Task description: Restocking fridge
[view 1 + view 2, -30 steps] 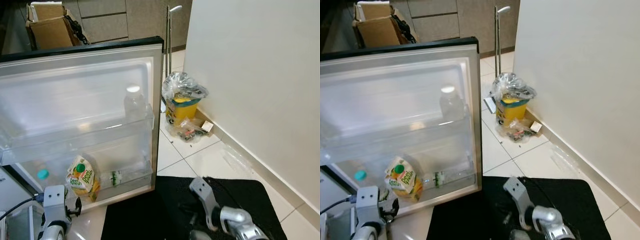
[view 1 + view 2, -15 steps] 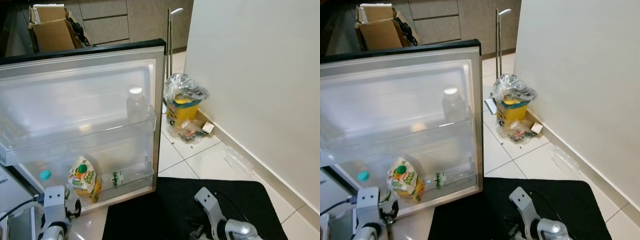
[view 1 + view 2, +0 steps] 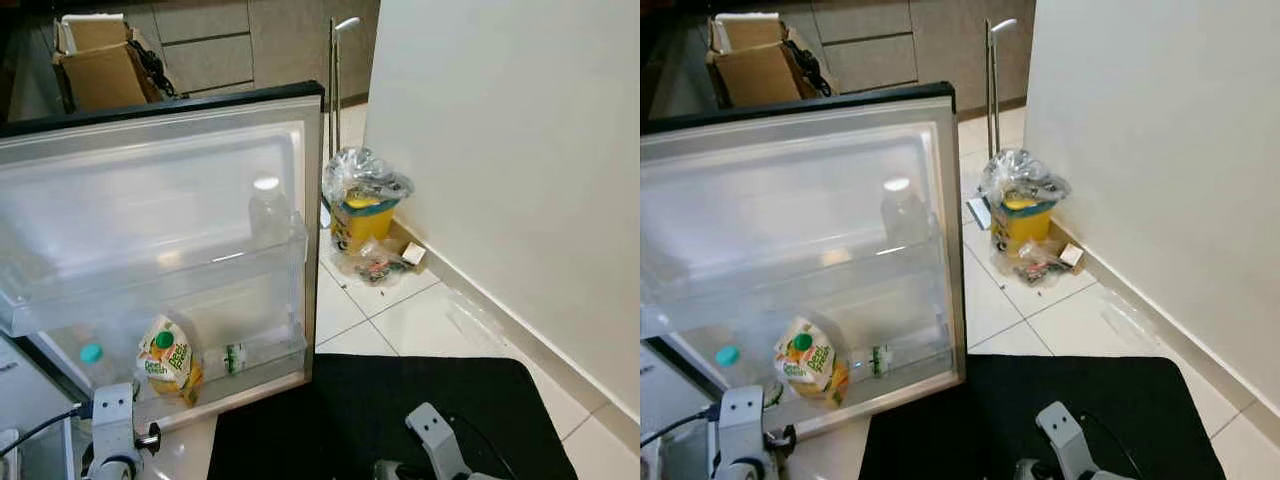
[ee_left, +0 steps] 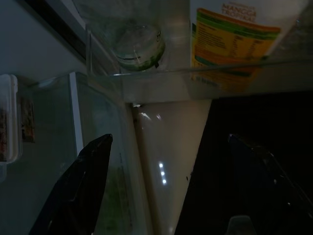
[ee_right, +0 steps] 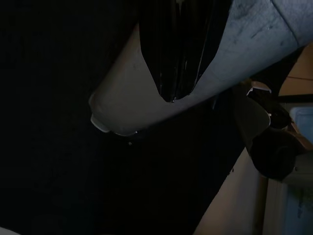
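Before the open fridge door (image 3: 180, 190), a juice carton (image 3: 165, 357) and bottles (image 3: 268, 205) sit shelved; the left gripper (image 4: 166, 196) hangs wide open and empty. Right fingers unreadable. Restocking appears partly done.

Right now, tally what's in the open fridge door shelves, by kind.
Clear bottles standing upright: 1
Juice cartons: 1
Clear bottles lying on their side: 1
Teal-capped containers: 1
Total: 4
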You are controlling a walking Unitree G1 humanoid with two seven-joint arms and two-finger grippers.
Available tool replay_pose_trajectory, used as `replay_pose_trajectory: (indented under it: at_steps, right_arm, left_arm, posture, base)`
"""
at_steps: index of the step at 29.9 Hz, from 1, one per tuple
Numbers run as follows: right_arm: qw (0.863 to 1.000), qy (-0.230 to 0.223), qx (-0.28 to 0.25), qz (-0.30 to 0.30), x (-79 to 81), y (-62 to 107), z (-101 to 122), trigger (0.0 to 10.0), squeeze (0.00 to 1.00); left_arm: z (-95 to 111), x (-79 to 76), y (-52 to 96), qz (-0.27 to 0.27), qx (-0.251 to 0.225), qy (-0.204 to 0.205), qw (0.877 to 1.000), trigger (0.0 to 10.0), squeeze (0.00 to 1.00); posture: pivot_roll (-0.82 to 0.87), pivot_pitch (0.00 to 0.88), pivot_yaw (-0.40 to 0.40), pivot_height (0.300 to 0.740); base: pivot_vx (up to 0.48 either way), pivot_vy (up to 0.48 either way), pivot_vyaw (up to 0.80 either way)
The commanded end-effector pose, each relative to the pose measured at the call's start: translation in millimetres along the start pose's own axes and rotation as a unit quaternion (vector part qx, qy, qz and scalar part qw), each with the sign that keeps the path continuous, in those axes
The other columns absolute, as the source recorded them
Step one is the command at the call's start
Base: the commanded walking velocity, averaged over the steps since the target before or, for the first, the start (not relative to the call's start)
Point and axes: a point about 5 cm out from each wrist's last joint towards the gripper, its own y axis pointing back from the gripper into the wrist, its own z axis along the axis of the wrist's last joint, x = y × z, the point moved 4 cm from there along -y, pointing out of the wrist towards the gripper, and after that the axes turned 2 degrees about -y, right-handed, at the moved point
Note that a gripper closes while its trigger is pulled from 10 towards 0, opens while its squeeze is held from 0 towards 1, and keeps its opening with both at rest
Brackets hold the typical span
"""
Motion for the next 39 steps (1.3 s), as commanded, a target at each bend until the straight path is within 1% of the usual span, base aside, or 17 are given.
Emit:
replay_pose_trajectory:
  at_steps: [1,6,15,17,20,29,34,39]
  right_arm:
    - [1.0,-0.011,0.01,0.004,2.4,1.5,-10,10.0,0.0]
    - [1.0,-0.017,0.009,0.005,3.7,2.4,-13,10.0,0.0]
    - [1.0,-0.02,0.007,0.006,4.1,2.3,-13,10.0,0.0]
    - [1.0,-0.026,0.009,0.0,2.9,1.9,-13,10.0,0.0]
    - [1.0,-0.025,0.009,0.0,2.6,1.9,-13,10.0,0.0]
    - [1.0,-0.023,0.006,0.003,3.2,1.7,-12,10.0,0.0]
    - [1.0,-0.025,0.003,0.005,3.6,1.5,-11,10.0,0.0]
    - [1.0,-0.027,-0.002,0.013,5.9,1.6,-11,10.0,0.0]
  left_arm:
    - [-10,-5.1,2.7,-0.006,0.015,-0.006,1.0,10.0,0.0]
    - [-16,-5.8,4.3,-0.006,0.027,-0.011,1.0,10.0,0.0]
    - [-25,-7.8,7.2,-0.008,0.043,-0.019,0.999,10.0,0.0]
    - [-28,-7.7,7.5,-0.007,0.054,-0.01,0.998,10.0,0.0]
    - [-29,-8.2,7.5,-0.008,0.056,-0.009,0.998,10.0,0.0]
    - [-27,-10.6,6.6,-0.011,0.054,-0.017,0.998,10.0,0.0]
    - [-23,-10.8,6.2,-0.011,0.042,-0.019,0.999,10.0,0.0]
    - [-27,-13.4,7.4,-0.018,0.05,-0.033,0.998,10.0,0.0]
  posture:
    - [-0.07,0.061,0.0,0.625]
    - [-0.07,0.06,-0.002,0.648]
    - [-0.07,0.055,-0.003,0.68]
    - [-0.07,0.055,-0.003,0.68]
    - [-0.07,0.054,-0.004,0.68]
    - [-0.07,0.054,-0.003,0.68]
    - [-0.07,0.054,-0.004,0.68]
    - [-0.07,0.056,-0.003,0.68]
  base:
    - [0.0,0.0,0.0]
    - [0.0,0.0,0.0]
    - [0.0,0.0,0.0]
    - [-0.48,0.0,0.0]
    - [-0.48,0.0,0.0]
    - [-0.48,0.0,0.0]
    - [-0.48,0.0,0.0]
    - [0.0,0.0,0.0]
